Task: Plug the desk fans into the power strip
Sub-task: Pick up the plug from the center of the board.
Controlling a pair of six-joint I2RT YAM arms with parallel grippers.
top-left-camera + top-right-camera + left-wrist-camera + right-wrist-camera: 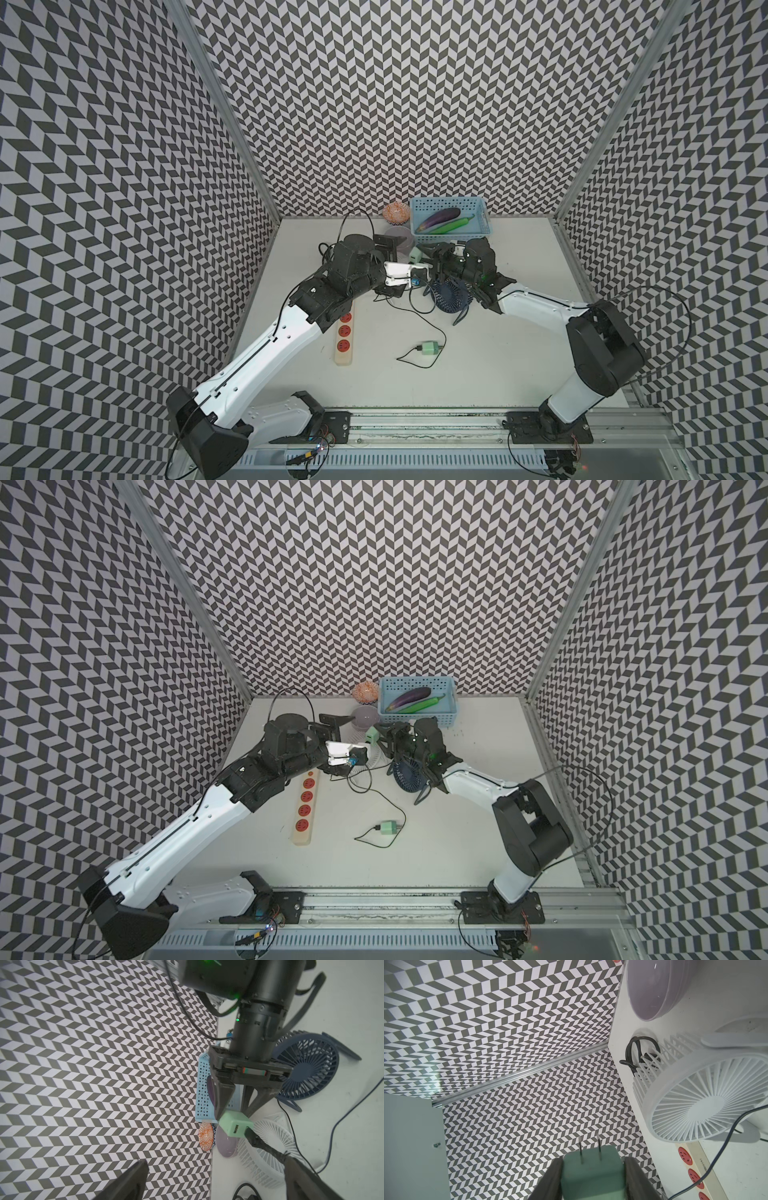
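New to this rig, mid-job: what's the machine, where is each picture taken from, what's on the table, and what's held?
Two robot arms with two-finger grippers work over a white table. Both top views look down on everything; each wrist view is a camera riding on one arm. On it: the power strip, a blue fan, a white fan, a loose green plug, a purple bowl, a patterned bowl, a basket with vegetables. The right gripper grips a second green plug, prongs free. The left gripper is open, gripping nothing.
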